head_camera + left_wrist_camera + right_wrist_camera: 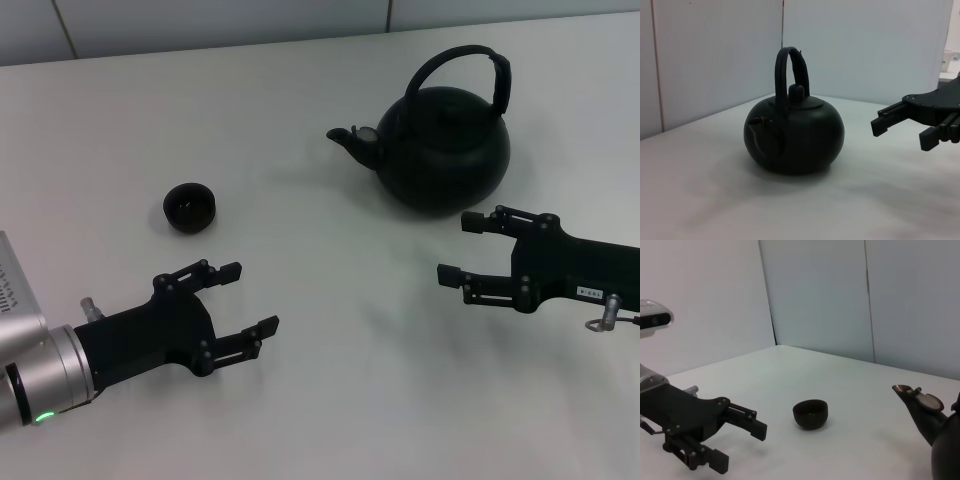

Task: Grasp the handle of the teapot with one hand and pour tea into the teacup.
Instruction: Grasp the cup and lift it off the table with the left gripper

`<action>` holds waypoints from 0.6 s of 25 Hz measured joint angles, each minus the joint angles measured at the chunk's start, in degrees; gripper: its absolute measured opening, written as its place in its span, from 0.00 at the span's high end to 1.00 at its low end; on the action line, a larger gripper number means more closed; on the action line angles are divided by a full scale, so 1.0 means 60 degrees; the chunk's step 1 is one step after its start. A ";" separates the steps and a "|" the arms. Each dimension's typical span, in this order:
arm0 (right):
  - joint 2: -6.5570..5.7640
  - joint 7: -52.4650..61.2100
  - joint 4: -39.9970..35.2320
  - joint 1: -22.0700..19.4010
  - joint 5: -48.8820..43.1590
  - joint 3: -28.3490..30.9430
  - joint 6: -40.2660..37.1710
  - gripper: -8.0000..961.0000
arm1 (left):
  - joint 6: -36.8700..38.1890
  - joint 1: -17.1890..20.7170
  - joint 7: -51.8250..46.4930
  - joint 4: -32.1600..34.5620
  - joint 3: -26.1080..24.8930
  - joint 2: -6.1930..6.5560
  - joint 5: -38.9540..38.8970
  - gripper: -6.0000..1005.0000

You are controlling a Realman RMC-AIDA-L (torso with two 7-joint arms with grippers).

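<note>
Black and spread wide, the left claw hangs nearest the robot over the white desk, holding nothing and apparently idle. Level with it on the other side, the right claw is just as open and just as empty, its fingers pointing inward and sitting just short of the teapot, probably staged for a reach. Beyond the left claw sits the teacup, upright and well apart from the pot. Farthest back stands the teapot, its spout turned toward the cup, which suits a pour. Its handle arches free overhead, untouched; the grasp is not yet made.
</note>
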 joint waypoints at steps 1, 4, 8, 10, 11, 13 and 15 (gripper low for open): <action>0.0000 0.0000 0.0000 0.0000 -0.0001 -0.0002 0.0004 0.15 | 0.0000 -0.0001 0.0000 0.0000 0.0000 -0.0001 0.0000 0.20; 0.0000 0.0000 0.0001 0.0000 -0.0012 -0.0003 0.0006 0.15 | 0.0000 -0.0002 0.0000 0.0000 -0.0003 -0.0005 0.0000 0.20; 0.0000 -0.0003 0.0002 0.0000 -0.0016 -0.0003 0.0006 0.15 | 0.0000 -0.0007 0.0000 0.0000 -0.0046 -0.0020 0.0000 0.21; 0.0000 -0.0015 0.0009 0.0000 -0.0016 -0.0003 0.0006 0.15 | -0.0007 -0.0007 0.0021 -0.0001 -0.0232 -0.0048 0.0001 0.21; 0.0000 -0.0019 0.0012 0.0000 -0.0016 -0.0003 0.0005 0.15 | -0.0011 0.0003 0.0050 -0.0004 -0.0363 -0.0068 0.0002 0.21; 0.0000 -0.0022 0.0019 0.0000 -0.0016 -0.0003 0.0006 0.15 | -0.0061 0.0025 0.0123 -0.0029 -0.0804 -0.0148 0.0001 0.21; 0.0000 -0.0031 0.0025 0.0000 -0.0017 -0.0003 0.0004 0.15 | -0.0214 0.0054 0.0169 -0.0048 -0.1279 -0.0254 0.0000 0.21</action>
